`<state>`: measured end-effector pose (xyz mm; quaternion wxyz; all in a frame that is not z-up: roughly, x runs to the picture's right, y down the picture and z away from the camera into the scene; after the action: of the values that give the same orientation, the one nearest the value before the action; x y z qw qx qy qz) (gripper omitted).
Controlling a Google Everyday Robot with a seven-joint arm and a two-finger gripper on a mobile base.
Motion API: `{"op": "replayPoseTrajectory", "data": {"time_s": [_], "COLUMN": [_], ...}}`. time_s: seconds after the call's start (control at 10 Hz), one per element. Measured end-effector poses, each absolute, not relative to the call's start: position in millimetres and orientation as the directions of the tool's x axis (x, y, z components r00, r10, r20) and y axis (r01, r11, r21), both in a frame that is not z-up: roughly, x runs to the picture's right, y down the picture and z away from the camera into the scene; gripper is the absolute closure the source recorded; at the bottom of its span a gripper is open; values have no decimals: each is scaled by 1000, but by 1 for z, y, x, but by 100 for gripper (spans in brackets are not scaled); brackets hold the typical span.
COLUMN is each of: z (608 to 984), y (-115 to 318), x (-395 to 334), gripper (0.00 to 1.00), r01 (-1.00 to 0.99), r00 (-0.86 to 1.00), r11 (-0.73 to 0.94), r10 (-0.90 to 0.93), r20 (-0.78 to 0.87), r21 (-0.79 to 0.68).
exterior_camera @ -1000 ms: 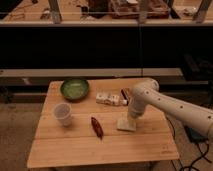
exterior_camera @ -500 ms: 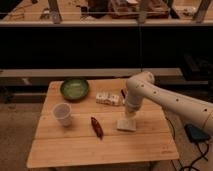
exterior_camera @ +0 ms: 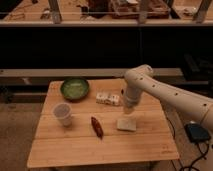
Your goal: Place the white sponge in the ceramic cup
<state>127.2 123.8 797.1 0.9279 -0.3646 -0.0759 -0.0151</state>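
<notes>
Now higher, end effector (exterior_camera: 129, 111) above white sponge (exterior_camera: 126, 124).

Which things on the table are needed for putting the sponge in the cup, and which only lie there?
For the job: white sponge; ceramic cup; gripper, over the sponge.
Lying about: green bowl; white carton; dark red object.

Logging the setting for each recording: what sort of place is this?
Probably a robotics lab or workshop: a small wooden table stands before a long cluttered workbench, with a cabled box on the floor. The gripper hangs just above the white sponge.
</notes>
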Motion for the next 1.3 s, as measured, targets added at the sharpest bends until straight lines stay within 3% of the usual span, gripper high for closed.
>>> {"op": "replayPoseTrajectory", "data": {"time_s": [0.2, 0.9, 1.3], "z": [821, 859, 844], "y": [143, 181, 203], "x": [144, 170, 171], "gripper": [20, 20, 20], "r01": [56, 33, 50], "r00": [988, 987, 977], "r11": [719, 682, 708], "r10": [60, 91, 111], "r20": [142, 130, 181], "r21": [-693, -730, -705]}}
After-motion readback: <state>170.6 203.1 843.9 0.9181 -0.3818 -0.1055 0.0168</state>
